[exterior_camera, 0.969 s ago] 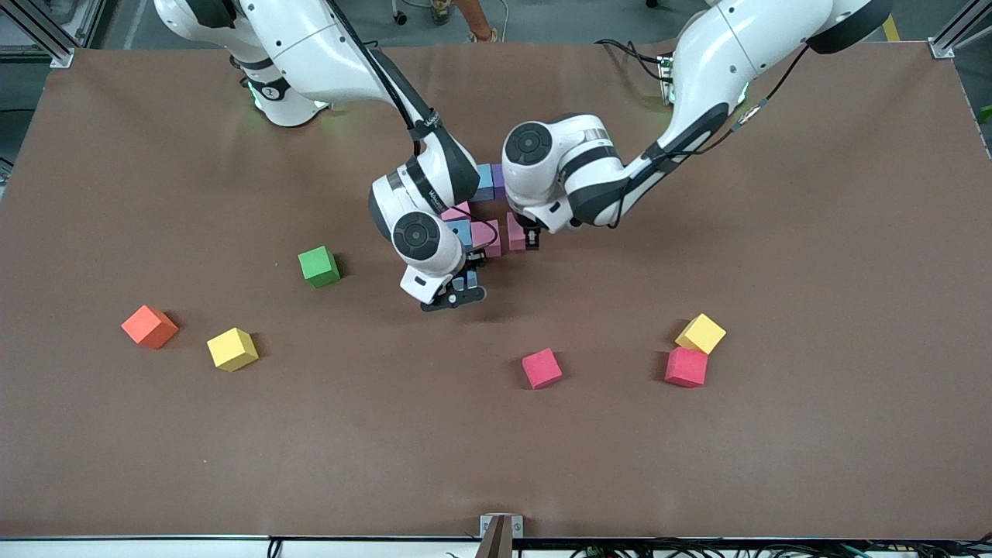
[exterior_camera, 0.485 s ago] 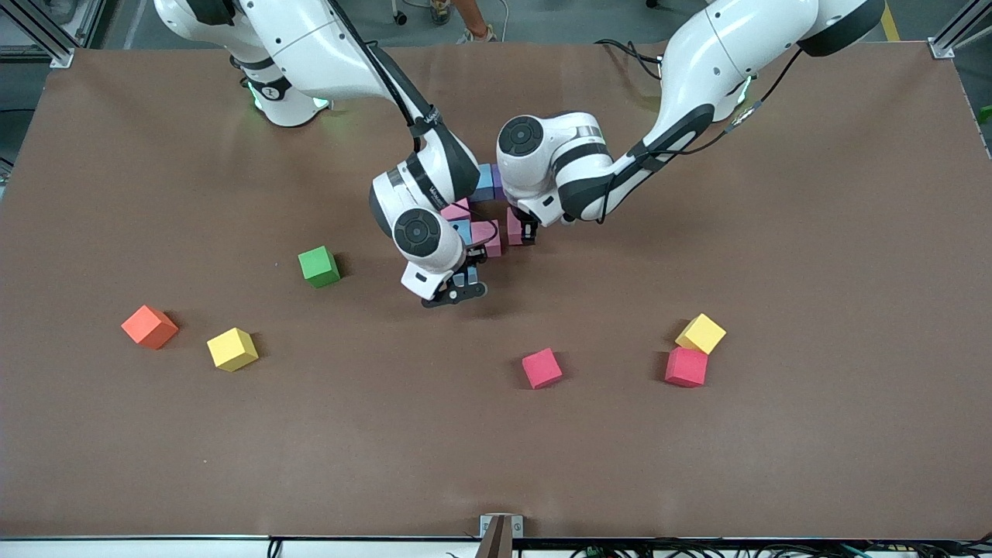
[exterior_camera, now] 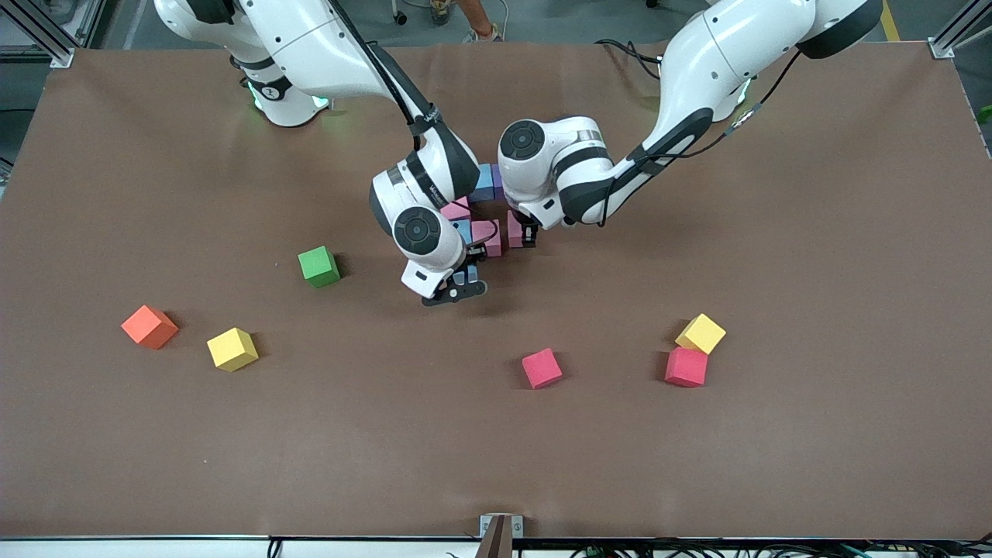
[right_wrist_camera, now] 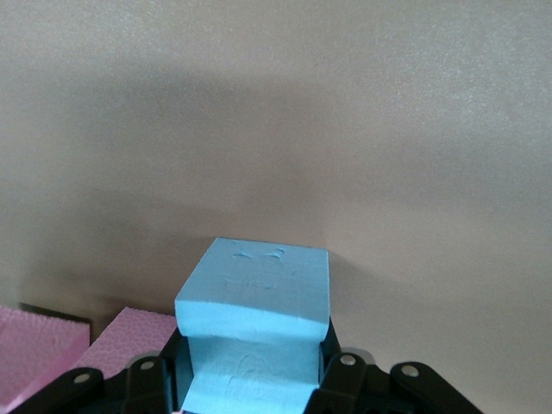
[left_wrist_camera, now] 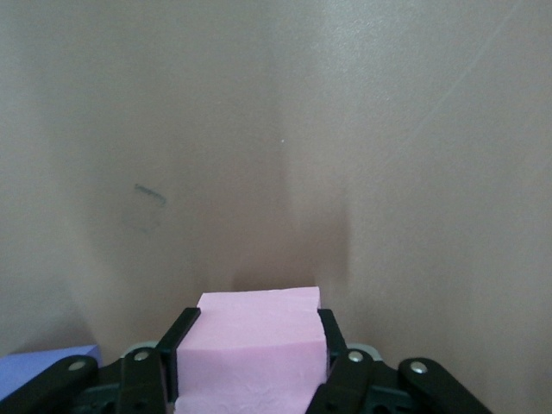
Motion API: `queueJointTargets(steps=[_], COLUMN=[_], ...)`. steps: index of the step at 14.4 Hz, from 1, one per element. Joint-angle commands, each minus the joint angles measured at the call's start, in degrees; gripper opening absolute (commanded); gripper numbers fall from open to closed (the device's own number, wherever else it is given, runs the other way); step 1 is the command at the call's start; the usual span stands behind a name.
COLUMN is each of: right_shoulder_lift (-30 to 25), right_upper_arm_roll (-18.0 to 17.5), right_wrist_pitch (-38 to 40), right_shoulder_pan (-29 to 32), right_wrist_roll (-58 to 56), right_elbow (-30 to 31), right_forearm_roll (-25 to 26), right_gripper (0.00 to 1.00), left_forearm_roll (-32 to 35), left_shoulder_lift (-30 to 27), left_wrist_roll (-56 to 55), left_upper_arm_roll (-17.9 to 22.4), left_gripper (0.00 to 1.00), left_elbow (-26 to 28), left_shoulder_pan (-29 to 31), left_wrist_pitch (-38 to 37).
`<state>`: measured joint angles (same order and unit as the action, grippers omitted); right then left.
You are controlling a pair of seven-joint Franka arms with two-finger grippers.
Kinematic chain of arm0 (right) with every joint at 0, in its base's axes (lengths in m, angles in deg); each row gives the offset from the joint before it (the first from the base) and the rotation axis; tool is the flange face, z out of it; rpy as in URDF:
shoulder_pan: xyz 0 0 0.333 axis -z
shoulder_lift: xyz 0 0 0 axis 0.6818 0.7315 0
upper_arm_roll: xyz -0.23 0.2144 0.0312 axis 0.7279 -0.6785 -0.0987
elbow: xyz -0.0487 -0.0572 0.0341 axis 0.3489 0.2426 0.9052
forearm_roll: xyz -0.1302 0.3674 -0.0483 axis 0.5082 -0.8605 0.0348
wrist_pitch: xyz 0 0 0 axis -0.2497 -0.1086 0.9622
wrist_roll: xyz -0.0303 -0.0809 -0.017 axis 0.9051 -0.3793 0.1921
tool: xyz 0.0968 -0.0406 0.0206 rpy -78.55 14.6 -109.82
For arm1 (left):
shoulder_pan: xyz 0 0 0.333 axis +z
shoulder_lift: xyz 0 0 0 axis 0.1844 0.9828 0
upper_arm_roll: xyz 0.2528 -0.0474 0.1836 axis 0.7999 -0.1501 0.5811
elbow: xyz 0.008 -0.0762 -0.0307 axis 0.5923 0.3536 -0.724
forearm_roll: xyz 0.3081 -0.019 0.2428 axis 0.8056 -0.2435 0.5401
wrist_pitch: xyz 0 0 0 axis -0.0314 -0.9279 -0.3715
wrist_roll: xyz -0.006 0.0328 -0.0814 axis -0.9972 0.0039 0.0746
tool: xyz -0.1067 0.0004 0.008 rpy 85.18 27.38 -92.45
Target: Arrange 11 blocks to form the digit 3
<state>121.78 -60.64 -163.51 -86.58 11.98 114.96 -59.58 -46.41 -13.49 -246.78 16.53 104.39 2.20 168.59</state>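
A cluster of blocks lies mid-table: light blue (exterior_camera: 483,183), purple (exterior_camera: 498,177), pink (exterior_camera: 456,209), light blue (exterior_camera: 463,229) and pink (exterior_camera: 487,235). My left gripper (exterior_camera: 528,234) is shut on a pink block (exterior_camera: 514,230) right beside the cluster's pink one, toward the left arm's end. In the left wrist view this pink block (left_wrist_camera: 257,332) fills the left gripper (left_wrist_camera: 256,342). My right gripper (exterior_camera: 457,288) is shut on a light blue block (exterior_camera: 463,277), low over the table at the cluster's edge. The right wrist view shows that light blue block (right_wrist_camera: 254,319) in the right gripper (right_wrist_camera: 253,362).
Loose blocks lie nearer the front camera: green (exterior_camera: 318,266) and yellow (exterior_camera: 232,349) toward the right arm's end, a red (exterior_camera: 541,367) in the middle, and a red (exterior_camera: 686,366) touching a yellow (exterior_camera: 700,333) toward the left arm's end. An orange cube (exterior_camera: 149,326) sits beside the yellow one.
The left arm has drawn in slightly, bringing its pink block a little closer to the cluster. The right gripper has edged slightly toward the cluster with its light blue block.
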Motion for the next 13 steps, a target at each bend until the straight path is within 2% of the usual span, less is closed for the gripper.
queueJointTargets(steps=[1, 13], right_shoulder_lift=[1.05, 1.05], right_upper_arm_roll=[-0.95, -1.04], right_wrist_pitch=[-1.64, -1.46], right_shoulder_pan=[-0.88, -0.88], right_wrist_roll=[0.64, 0.73], right_elbow=[4.32, 4.41], right_forearm_roll=[-1.12, -1.12], right_gripper=[0.37, 0.38], left_forearm_roll=[4.55, 4.29], left_shoulder_lift=[0.15, 1.82], left_wrist_roll=[-19.21, -20.18], left_upper_arm_roll=[1.64, 3.49], left_gripper=[0.15, 0.15], left_elbow=[-0.56, -3.55], left_shoulder_pan=[-3.17, -5.63], left_wrist_pitch=[0.53, 0.53])
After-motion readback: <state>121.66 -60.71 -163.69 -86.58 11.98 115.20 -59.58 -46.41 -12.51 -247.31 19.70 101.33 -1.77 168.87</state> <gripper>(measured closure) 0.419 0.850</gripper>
